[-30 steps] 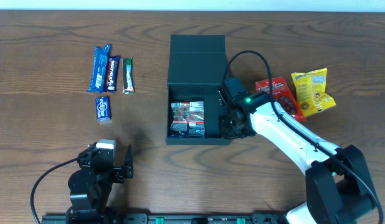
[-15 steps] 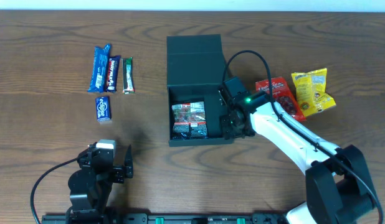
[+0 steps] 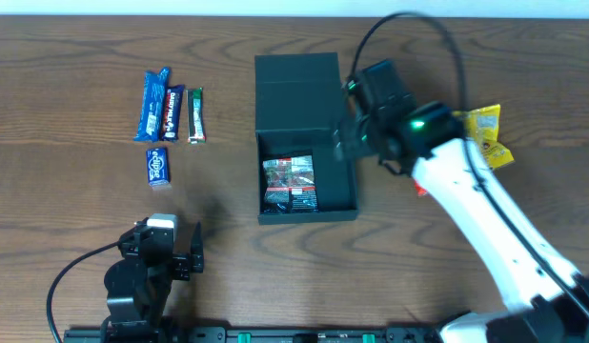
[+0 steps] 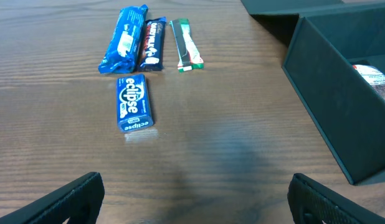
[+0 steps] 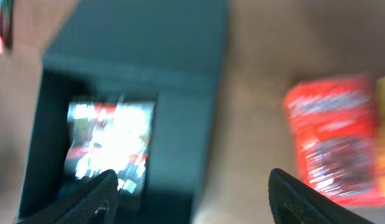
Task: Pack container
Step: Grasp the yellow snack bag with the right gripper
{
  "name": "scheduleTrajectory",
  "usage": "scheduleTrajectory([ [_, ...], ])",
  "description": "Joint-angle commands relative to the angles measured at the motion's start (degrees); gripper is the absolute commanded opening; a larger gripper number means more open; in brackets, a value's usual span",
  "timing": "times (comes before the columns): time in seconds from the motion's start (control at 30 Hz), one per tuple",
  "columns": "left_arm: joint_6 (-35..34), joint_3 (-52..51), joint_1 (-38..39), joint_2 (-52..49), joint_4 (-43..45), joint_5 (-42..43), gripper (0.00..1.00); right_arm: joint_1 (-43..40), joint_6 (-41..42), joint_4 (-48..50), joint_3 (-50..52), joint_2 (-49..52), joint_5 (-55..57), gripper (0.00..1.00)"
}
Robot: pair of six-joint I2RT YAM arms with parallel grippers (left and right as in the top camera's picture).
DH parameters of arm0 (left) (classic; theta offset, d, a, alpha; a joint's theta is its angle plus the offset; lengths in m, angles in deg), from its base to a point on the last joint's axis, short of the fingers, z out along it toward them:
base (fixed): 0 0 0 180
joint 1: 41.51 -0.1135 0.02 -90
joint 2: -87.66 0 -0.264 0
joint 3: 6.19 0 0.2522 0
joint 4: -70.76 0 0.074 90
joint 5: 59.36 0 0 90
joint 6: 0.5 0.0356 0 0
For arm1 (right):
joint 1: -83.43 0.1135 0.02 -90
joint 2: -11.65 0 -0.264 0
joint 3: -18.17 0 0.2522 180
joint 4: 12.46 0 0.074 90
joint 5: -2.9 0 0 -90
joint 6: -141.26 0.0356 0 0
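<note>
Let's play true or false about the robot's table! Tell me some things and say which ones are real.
1. The dark green-black rectangular box is open, with a shiny snack packet inside. True.
2. The small blue Eclipse gum box is inside the big box. False: it lies on the wooden table, left of the box.
3. The right hand holds the crinkly red packet. False: that hand is open and empty, and the packet lies on the table beside the box.
4. The left hand is open and holds nothing. True.
</note>
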Motion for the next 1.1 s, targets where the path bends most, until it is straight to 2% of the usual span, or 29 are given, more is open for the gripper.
scheduleTrajectory([
  [0.0, 0.83, -0.74, -0.35, 0.33, 0.07, -0.20, 0.95, -3.93, -4.50, 0.22, -0.42, -0.02, 9.42, 0.79],
  [0.17, 0.83, -0.74, -0.35, 0.33, 0.07, -0.20, 0.95, -12.98, -4.92, 0.13, -0.15, 2.36, 9.31, 0.78],
  [0.27, 0.83, -0.74, -0.35, 0.33, 0.07, -0.20, 0.95, -20.24, -6.51, 0.76, -0.15, 2.86, 7.19, 0.81],
  [0.6, 0.83, -0.76, -0.35, 0.33, 0.07, -0.20, 0.95, -47.30, -7.48, 3.98, 4.85, 5.99, -14.78, 0.81],
  [0.77, 0.83, -0.76, -0.35, 0.33, 0.07, -0.20, 0.95, -52.11, -8.28, 9.51, 7.78, 12.00, -26.16, 0.81],
  [1.07, 0.83, -0.76, -0.35, 0.33, 0.09, -0.20, 0.95, -52.76, -7.26, 19.87, 7.89, 24.04, -28.72, 0.81],
])
